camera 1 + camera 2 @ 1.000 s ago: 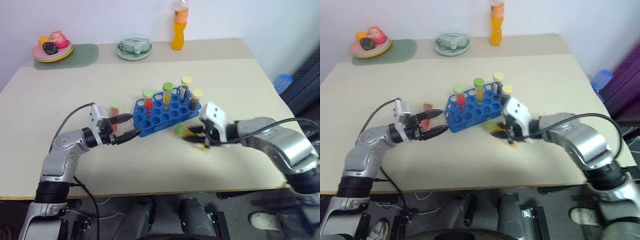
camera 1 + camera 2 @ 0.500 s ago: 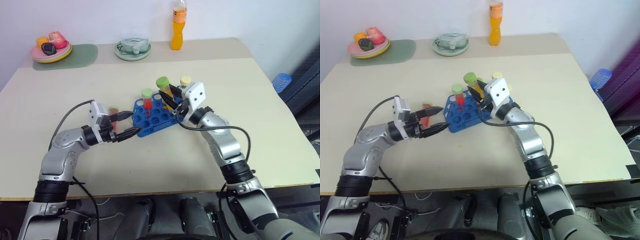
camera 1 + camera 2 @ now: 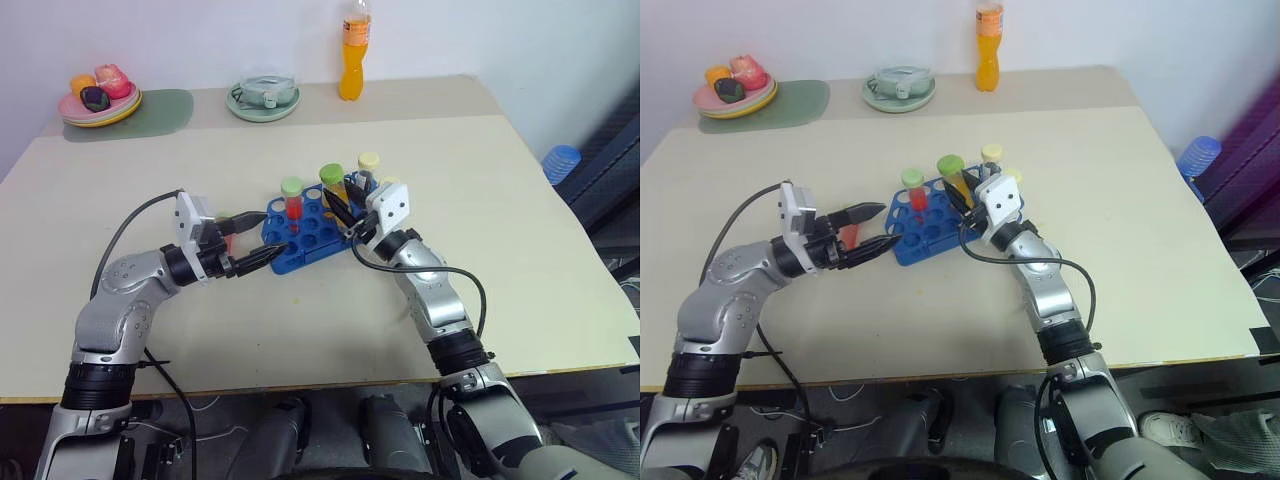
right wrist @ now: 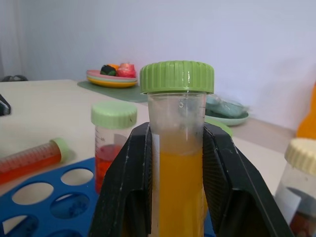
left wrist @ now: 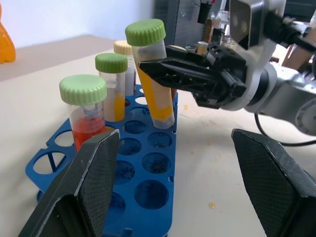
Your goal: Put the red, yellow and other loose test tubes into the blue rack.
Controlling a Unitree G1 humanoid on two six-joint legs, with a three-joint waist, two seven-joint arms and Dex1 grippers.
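The right gripper was clamped on a yellow tube with a green cap, one finger on each side of its body just below the cap. The tube stood almost upright between the fingers, its rounded tip above the blue rack, close over an open hole near the rack's edge; whether the tip touched the rack could not be told.

Beyond those fingers, three tubes stood in the rack: a red tube with a pale green cap, another yellow one with a green cap, and a cream-capped tube farther back.

The left gripper had its fingers spread apart and held nothing. Its fingertips lay at the near end of the rack, one on each side of that end; contact could not be told. Just behind these fingers, on the side away from the rack, a loose red tube lay flat on the table, apart from the rack.

Well beyond both grippers, at the table's far edge, stood an orange bottle, a green dish and a plate of toy food.
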